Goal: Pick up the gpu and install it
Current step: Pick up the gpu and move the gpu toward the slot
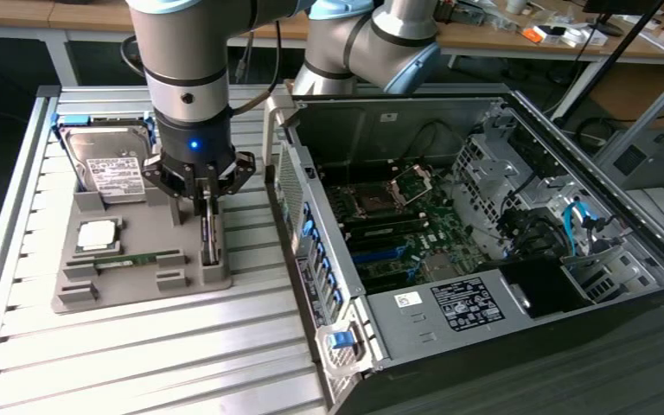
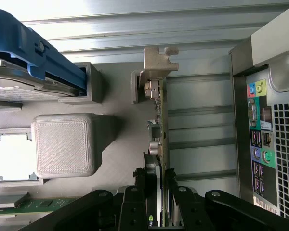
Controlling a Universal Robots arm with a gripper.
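Gripper [image 1: 207, 214] is pinching the gpu [image 2: 161, 125], a thin card standing on edge in the gray tray [image 1: 136, 294]. Silvery bracket [image 2: 156, 65] is capping one end.

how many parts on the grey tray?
4. Hard drive farthest back, processor next, memory stick nearest, gpu on edge at the exterior view's right; the arm may hide more.
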